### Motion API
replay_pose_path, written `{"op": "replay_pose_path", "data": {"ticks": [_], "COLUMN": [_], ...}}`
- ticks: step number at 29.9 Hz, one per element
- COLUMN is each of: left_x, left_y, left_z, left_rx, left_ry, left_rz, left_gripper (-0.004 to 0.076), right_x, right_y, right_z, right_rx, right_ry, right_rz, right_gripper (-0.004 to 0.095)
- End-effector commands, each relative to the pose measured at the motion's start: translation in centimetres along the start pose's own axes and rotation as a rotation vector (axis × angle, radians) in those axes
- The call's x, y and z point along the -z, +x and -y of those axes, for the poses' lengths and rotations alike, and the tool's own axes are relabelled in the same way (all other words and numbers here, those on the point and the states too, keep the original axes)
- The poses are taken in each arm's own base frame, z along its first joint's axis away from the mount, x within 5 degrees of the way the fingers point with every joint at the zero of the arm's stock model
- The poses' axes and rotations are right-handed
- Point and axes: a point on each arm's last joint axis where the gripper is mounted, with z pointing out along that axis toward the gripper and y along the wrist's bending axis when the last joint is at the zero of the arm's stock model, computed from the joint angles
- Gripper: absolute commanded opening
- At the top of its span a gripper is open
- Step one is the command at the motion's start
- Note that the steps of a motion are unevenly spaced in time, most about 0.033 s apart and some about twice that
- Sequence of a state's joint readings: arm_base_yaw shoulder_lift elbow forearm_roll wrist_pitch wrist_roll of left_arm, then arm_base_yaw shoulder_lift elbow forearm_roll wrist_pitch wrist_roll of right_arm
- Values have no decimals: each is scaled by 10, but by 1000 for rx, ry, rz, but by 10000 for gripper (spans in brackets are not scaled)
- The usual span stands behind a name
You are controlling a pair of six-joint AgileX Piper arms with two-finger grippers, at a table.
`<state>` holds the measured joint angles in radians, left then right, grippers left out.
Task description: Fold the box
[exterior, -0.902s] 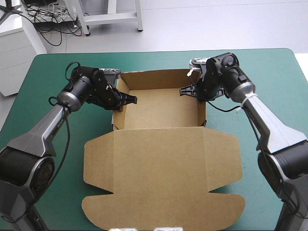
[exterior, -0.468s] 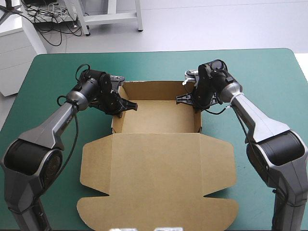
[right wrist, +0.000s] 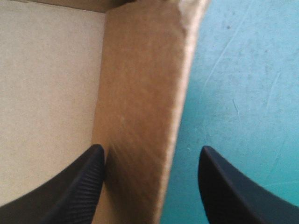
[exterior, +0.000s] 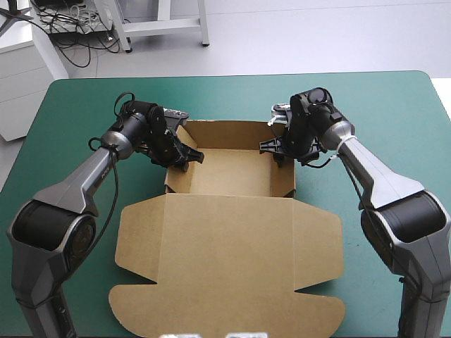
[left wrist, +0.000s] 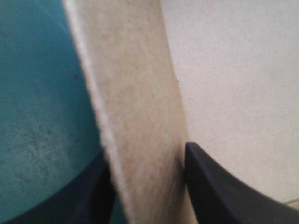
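The brown box stands as an open tray with its walls raised. Its lid lies flat toward the table's near edge. My left gripper straddles the tray's left wall near its middle. In the left wrist view the gripper is open, one black finger on each side of the wall. My right gripper straddles the right wall. In the right wrist view the gripper is open: one finger is inside against the wall, the other stands off it over the cover.
The teal-green cover runs wide on both sides of the box and beyond its far wall. The lid's front flaps reach close to the table's near edge.
Both grippers were shut on the side walls earlier and have now opened. Before that, the box slid a little toward the left and the near edge.
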<state>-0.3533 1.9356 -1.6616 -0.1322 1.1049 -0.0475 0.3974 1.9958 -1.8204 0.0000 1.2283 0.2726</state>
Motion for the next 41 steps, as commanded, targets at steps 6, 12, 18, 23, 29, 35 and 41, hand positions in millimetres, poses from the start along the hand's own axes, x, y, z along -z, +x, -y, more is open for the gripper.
{"op": "replay_pose_path", "data": {"ticks": [6,12,18,23,29,35,41], "left_x": [60,106,170,211,266,306,308], "left_y": [-15,-26,-27,-11,25,81,140], "left_z": [8,8,13,16,25,26,16], "left_rx": [-78,-106,-115,-120,-177,-292,-307], "left_ry": [-3,-64,-83,-76,-18,-22,-67], "left_rz": [144,222,411,505,629,697,695], "left_gripper": [571,571,545,406,-1,-10,-10], "right_x": [37,89,167,209,224,188,134], "right_y": [0,-6,1,20,32,33,31], "right_z": [3,2,12,20,18,15,14], "right_rx": [7,38,98,71,36,-16,-18], "right_ry": [-6,-35,10,13,-62,-80,-39], "right_rz": [72,232,461,564,583,451,287], "right_gripper": [607,607,607,605,604,603,603]}}
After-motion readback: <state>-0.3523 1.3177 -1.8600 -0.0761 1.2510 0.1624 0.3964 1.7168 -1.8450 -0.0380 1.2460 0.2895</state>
